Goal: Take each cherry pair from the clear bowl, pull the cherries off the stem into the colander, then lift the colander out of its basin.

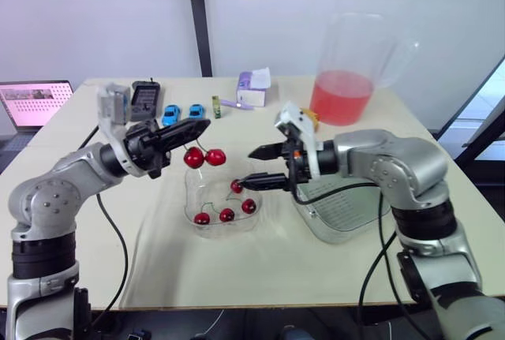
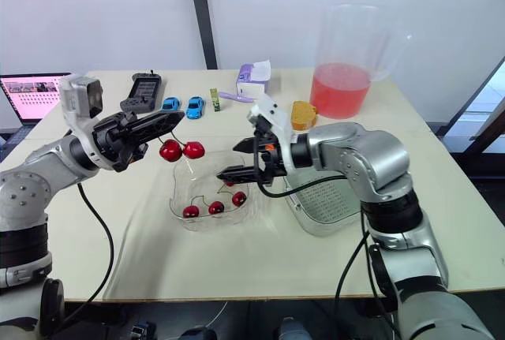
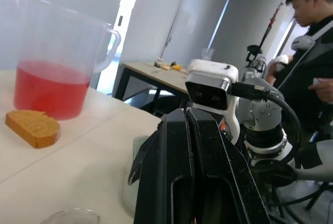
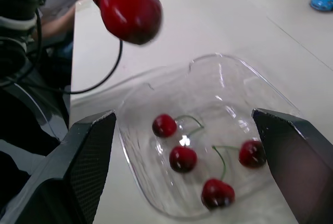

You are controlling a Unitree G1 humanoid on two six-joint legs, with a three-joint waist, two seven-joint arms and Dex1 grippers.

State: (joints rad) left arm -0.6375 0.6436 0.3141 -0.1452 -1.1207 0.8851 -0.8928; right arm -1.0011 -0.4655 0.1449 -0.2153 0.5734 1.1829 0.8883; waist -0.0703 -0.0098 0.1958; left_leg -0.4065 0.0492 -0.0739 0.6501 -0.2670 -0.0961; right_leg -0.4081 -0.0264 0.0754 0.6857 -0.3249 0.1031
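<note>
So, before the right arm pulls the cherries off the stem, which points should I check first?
1. Left gripper shut on the stem of the cherry pair: ok.
2. Right gripper open: ok.
3. A cherry between the right fingers: not ok, they are apart.
4. Pair above the colander: not ok, it hangs over the clear bowl.
5. Colander unobstructed: cannot tell, the right arm hides part.

Six cherries (image 1: 226,214), four in one bowl (image 1: 192,194), two above it; two cars (image 1: 171,113), one jug (image 1: 342,97), one colander (image 1: 345,207).
</note>
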